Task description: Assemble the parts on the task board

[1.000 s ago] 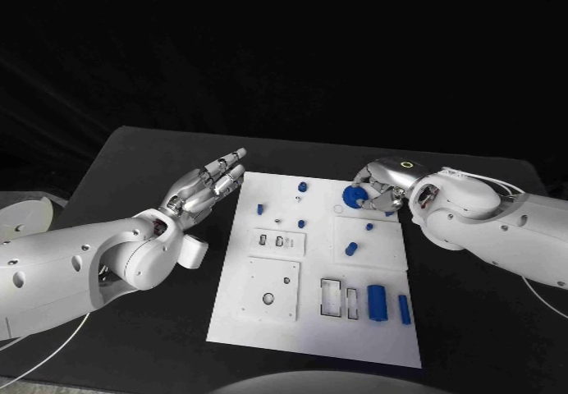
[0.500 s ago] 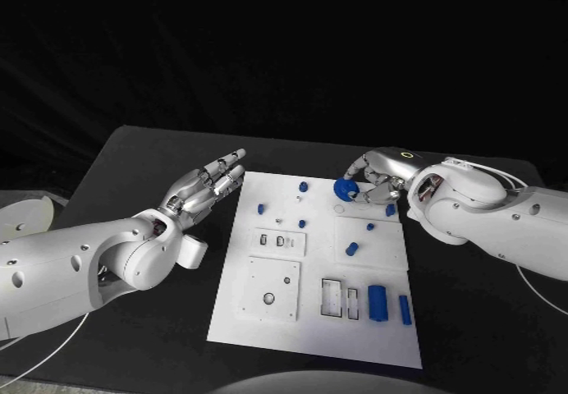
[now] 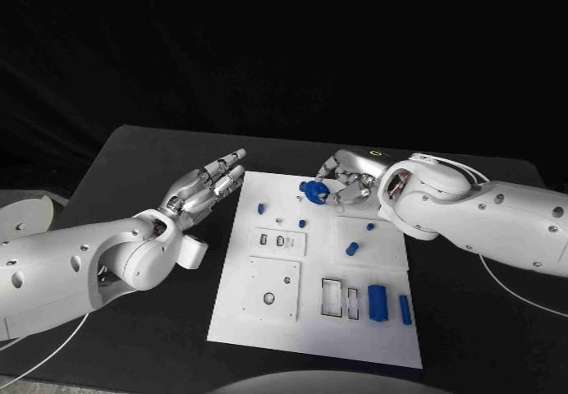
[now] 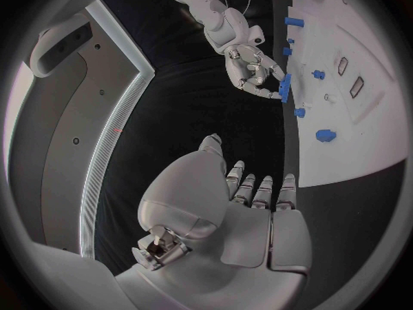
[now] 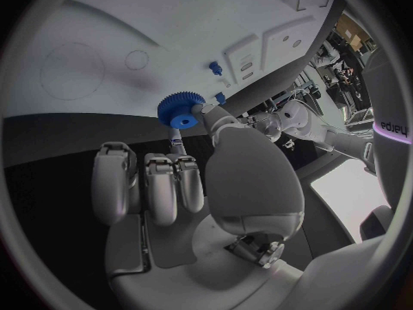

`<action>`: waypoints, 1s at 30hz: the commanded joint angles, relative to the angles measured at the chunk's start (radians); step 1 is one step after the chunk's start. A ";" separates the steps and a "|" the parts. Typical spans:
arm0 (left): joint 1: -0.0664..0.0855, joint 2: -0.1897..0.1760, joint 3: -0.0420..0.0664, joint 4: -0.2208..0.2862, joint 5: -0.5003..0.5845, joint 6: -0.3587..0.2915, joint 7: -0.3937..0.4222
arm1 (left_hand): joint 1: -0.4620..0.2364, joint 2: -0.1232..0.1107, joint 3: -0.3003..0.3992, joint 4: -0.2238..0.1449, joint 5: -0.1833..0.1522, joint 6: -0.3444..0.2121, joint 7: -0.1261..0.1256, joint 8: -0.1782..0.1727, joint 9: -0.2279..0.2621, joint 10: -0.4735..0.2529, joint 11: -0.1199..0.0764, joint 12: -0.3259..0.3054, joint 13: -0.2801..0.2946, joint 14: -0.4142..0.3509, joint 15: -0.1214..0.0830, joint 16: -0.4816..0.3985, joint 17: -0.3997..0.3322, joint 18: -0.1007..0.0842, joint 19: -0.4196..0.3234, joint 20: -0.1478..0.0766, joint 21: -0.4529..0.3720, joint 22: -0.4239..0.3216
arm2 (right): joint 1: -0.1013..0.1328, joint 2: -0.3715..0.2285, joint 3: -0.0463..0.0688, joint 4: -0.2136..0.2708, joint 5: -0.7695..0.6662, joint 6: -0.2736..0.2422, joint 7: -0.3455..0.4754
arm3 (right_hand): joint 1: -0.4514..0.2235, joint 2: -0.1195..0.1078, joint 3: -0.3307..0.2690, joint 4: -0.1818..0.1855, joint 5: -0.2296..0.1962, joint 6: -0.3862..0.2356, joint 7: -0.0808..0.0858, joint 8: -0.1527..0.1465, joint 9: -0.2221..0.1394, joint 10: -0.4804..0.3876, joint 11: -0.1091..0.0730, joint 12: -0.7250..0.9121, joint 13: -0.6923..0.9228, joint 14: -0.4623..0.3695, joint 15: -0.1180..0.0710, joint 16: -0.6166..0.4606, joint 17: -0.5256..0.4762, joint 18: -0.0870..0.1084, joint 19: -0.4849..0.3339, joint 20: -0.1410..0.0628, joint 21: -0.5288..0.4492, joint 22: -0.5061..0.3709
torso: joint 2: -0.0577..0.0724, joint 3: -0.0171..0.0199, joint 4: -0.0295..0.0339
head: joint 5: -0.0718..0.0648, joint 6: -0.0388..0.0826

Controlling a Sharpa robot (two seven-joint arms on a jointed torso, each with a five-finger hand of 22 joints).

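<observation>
Blue gear (image 3: 313,190) in right robot hand (image 3: 343,179)

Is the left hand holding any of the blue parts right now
No, the left hand hovers open beside the task board with its fingers stretched out and nothing in them; the blue gear is in the right hand.

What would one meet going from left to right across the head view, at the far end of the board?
Left hand → board edge → blue peg → blue gear held in the right hand's fingers → right hand.
</observation>
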 commanded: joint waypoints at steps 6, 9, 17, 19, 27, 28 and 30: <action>0.000 0.006 0.000 0.001 0.000 0.016 0.008 | 0.009 0.001 0.008 -0.001 0.007 0.004 0.000 0.006 0.001 0.004 0.006 -0.001 0.002 -0.001 0.007 -0.004 -0.002 0.009 0.001 0.005 0.002 0.001 | -0.008 0.072 0.001 -0.056 -0.028 0.046 -0.003 | -0.008 0.000 0.005 0.006 -0.010 0.021 -0.031 0.162 0.296 0.103 -0.001 0.004 0.263 0.103 -0.005 0.003 0.263 -0.010 0.004 0.001 -0.002 0.094 | 0.000 0.0008 0.0003 | -0.002 -0.001; 0.000 0.006 0.000 0.001 0.000 0.016 0.008 | 0.009 0.001 0.008 -0.001 0.007 0.004 0.000 0.006 0.001 0.004 0.006 -0.001 0.002 -0.001 0.007 -0.004 -0.002 0.009 0.001 0.005 0.002 0.001 | -0.013 0.092 0.001 -0.071 -0.036 0.054 -0.009 | -0.006 0.000 0.008 0.005 -0.014 0.016 -0.029 0.157 0.296 0.103 0.001 0.004 0.263 0.103 -0.004 0.003 0.263 -0.009 0.000 0.002 -0.007 0.090 | 0.000 0.0006 -0.0006 | -0.002 -0.002; 0.000 0.007 0.000 -0.001 0.000 0.017 0.008 | 0.009 0.001 0.008 -0.001 0.007 0.004 0.000 0.006 0.001 0.005 0.007 -0.001 0.002 -0.001 0.008 -0.004 -0.002 0.009 0.001 0.006 0.002 0.001 | -0.021 0.124 0.001 -0.097 -0.047 0.063 -0.012 | -0.006 0.000 0.016 0.004 -0.036 0.002 -0.019 0.137 0.293 0.103 0.009 0.004 0.263 0.103 0.003 0.003 0.263 -0.006 -0.008 0.007 -0.019 0.082 | -0.001 0.0009 -0.0022 | 0.000 -0.004; 0.000 0.008 0.000 -0.002 0.000 0.017 0.007 | 0.009 0.001 0.008 -0.001 0.007 0.004 0.000 0.006 0.001 0.005 0.007 -0.001 0.002 -0.001 0.008 -0.004 -0.002 0.009 0.001 0.006 0.002 0.001 | -0.022 0.129 0.001 -0.099 -0.051 0.064 -0.013 | -0.007 -0.001 0.018 0.005 -0.048 -0.002 -0.015 0.129 0.292 0.103 0.012 0.004 0.263 0.103 0.006 0.003 0.263 -0.006 -0.010 0.010 -0.022 0.081 | -0.001 0.0011 -0.0022 | -0.001 -0.005; 0.000 0.011 0.000 -0.005 0.000 0.020 0.007 | 0.009 0.001 0.008 -0.001 0.007 0.004 0.000 0.006 0.001 0.005 0.007 -0.001 0.002 -0.001 0.008 -0.004 -0.002 0.009 0.001 0.006 0.002 0.001 | -0.024 0.139 0.001 -0.106 -0.069 0.083 -0.025 | -0.012 -0.004 0.024 0.006 -0.128 -0.100 0.003 0.042 0.257 0.103 0.013 0.004 0.263 0.101 0.009 -0.002 0.258 0.004 -0.032 0.017 -0.057 0.059 | -0.001 0.0012 -0.0015 | -0.002 -0.006; 0.000 0.011 0.000 -0.005 0.000 0.020 0.007 | 0.009 0.001 0.008 -0.001 0.007 0.004 0.000 0.006 0.001 0.005 0.007 -0.001 0.002 -0.001 0.008 -0.004 -0.002 0.009 0.001 0.006 0.002 0.001 | -0.024 0.140 0.001 -0.107 -0.069 0.085 -0.026 | -0.012 -0.004 0.025 0.005 -0.134 -0.112 0.003 0.032 0.253 0.103 0.013 0.004 0.263 0.100 0.009 -0.003 0.257 0.004 -0.034 0.016 -0.060 0.058 | -0.001 0.0013 -0.0014 | -0.003 -0.006; 0.000 0.011 0.000 -0.006 0.000 0.021 0.006 | 0.009 0.001 0.008 0.000 0.007 0.004 0.001 0.006 0.001 0.005 0.007 -0.001 0.002 -0.001 0.008 -0.004 -0.002 0.009 0.002 0.006 0.002 0.001 | -0.024 0.141 0.001 -0.108 -0.070 0.087 -0.027 | -0.012 -0.004 0.026 0.005 -0.147 -0.140 0.005 0.010 0.241 0.103 0.014 0.004 0.263 0.099 0.010 -0.006 0.255 0.005 -0.038 0.016 -0.066 0.054 | 0.000 0.0015 -0.0016 | -0.002 -0.006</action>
